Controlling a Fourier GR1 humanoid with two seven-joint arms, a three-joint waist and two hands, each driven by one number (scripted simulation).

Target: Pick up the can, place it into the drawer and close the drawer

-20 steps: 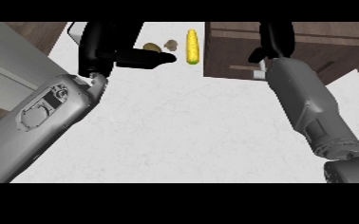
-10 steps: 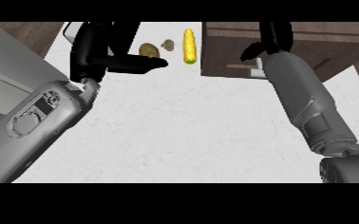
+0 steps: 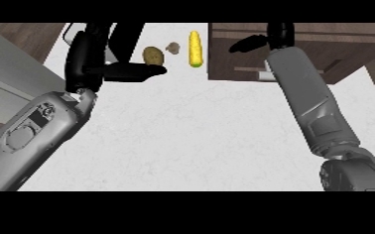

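At the upper left of the white counter (image 3: pixel 190 129), the left black hand (image 3: pixel 92 59) rises from its grey forearm, fingers upright and uncurled, thumb stretched sideways toward a brown oval potato (image 3: pixel 152 55); it holds nothing. Just beside the potato lie a small brown lump (image 3: pixel 173 47) and a yellow corn cob (image 3: pixel 195 49). At the upper right, the right black hand (image 3: pixel 273 35) reaches over the dark wooden drawer (image 3: pixel 242 54); whether its fingers are curled cannot be told. The can cannot be made out.
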